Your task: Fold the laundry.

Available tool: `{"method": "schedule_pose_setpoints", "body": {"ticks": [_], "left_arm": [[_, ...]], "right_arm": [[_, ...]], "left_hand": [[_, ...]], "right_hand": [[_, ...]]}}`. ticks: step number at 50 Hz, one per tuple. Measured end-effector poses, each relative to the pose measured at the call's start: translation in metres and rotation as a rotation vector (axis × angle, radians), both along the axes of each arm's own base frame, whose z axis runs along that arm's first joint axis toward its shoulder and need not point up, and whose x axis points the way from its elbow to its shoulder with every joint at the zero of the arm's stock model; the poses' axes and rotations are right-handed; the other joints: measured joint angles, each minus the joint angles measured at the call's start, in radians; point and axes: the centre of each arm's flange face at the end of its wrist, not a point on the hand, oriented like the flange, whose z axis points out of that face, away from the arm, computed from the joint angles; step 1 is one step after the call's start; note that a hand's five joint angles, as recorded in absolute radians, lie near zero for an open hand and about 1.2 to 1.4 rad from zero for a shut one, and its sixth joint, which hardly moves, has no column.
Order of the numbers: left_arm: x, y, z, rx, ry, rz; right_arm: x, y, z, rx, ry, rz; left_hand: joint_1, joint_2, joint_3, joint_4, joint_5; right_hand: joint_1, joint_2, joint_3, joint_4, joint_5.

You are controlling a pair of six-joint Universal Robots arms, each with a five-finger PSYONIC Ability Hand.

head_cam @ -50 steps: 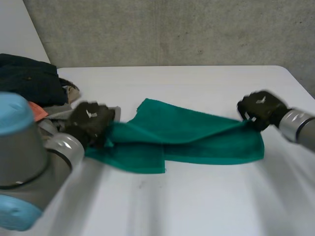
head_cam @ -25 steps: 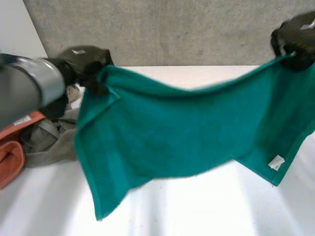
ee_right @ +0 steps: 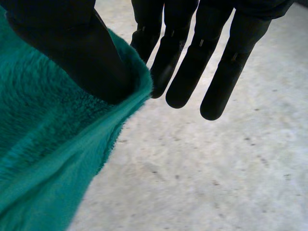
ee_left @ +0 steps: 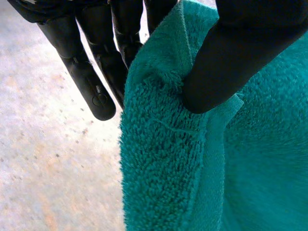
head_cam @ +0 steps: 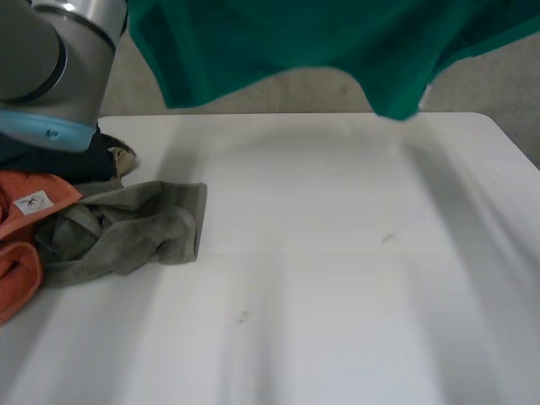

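— Surface first?
— Your table (head_cam: 337,295): white, filling the lower frame of the head view. Grey wall (head_cam: 278,89) behind it.
— And the towel?
— Towel (head_cam: 295,42): green, one item. It hangs across the top of the frame, held up off the table, and its lowest corner sags at upper centre-right.
— How are your hands on it?
— Left hand (ee_left: 240,57): thumb pinching the towel's (ee_left: 183,168) hemmed edge against the straight fingers (ee_left: 82,72). Right hand (ee_right: 72,53): thumb clamped on another towel (ee_right: 43,159) edge, with the fingers (ee_right: 226,72) straight beside it. Left arm (head_cam: 51,67): upper left of the frame.
— Anything else on your table?
— All at the left edge of the frame. Grey cloth (head_cam: 126,232): crumpled. Orange cloth (head_cam: 21,245): white tag, touching the grey one. Dark cloth (head_cam: 59,164): behind both, just under the arm.
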Motion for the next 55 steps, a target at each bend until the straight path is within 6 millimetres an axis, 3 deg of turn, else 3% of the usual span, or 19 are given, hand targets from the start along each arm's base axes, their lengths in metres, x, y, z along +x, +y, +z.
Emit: {"method": "schedule_pose_setpoints", "body": {"ticks": [3,6,10,12,17,20,25,30,40,47,55], "left_arm": [[0.005,0.003,-0.018,0.071,-0.033,-0.009],[0.01,0.006,-0.049,0.171,-0.085,-0.015],[0.02,0.016,-0.137,0.402,-0.21,-0.026],[0.023,0.019,-0.158,0.449,-0.239,-0.027],[0.035,0.027,-0.247,0.617,-0.377,-0.009],[0.041,0.03,-0.273,0.659,-0.44,0.016],[0.046,0.032,-0.28,0.665,-0.475,0.048],[0.043,0.037,-0.275,0.656,-0.476,0.052],[0.027,0.05,-0.286,0.673,-0.497,0.007],[0.014,0.057,-0.279,0.653,-0.48,-0.023],[0.006,0.045,-0.278,0.64,-0.452,0.023]], "right_arm": [[-0.001,0.005,-0.014,0.065,0.045,0.027],[-0.001,0.009,-0.045,0.187,0.109,0.058],[0.0,0.02,-0.132,0.458,0.244,0.111],[0.001,0.023,-0.154,0.515,0.277,0.119],[0.008,0.04,-0.246,0.738,0.44,0.128],[0.009,0.044,-0.28,0.84,0.502,0.117],[0.005,0.039,-0.295,0.92,0.488,0.098],[0.001,0.037,-0.291,0.954,0.433,0.095],[-0.001,0.045,-0.287,0.963,0.415,0.103],[-0.004,0.045,-0.288,0.963,0.418,0.092],[-0.006,0.045,-0.29,0.969,0.417,0.087]], "left_hand": [[0.0,0.0,0.0,0.0,0.0],[0.0,0.0,0.0,0.0,0.0],[0.0,0.0,0.0,0.0,0.0],[0.0,0.0,0.0,0.0,0.0],[0.0,-0.006,-0.006,-0.008,-0.002],[-0.047,-0.129,-0.124,-0.133,-0.085],[-0.342,-0.415,-0.406,-0.423,-0.382],[-0.471,-0.563,-0.558,-0.573,-0.54],[-0.5,-0.599,-0.591,-0.607,-0.579],[-0.51,-0.605,-0.595,-0.613,-0.585],[-0.444,-0.546,-0.542,-0.547,-0.506]], "right_hand": [[0.0,0.0,0.0,0.0,0.0],[0.0,0.0,0.0,0.0,0.0],[0.0,0.0,0.0,0.0,0.0],[0.0,0.0,0.0,0.0,0.0],[0.0,0.0,0.0,0.0,0.0],[0.0,0.0,0.0,0.0,0.0],[0.0,0.0,0.0,0.0,0.0],[0.0,0.0,0.0,0.0,0.0],[0.0,0.0,0.0,0.0,0.0],[0.0,0.0,0.0,0.0,0.0],[0.0,0.0,0.0,0.0,0.0]]}}
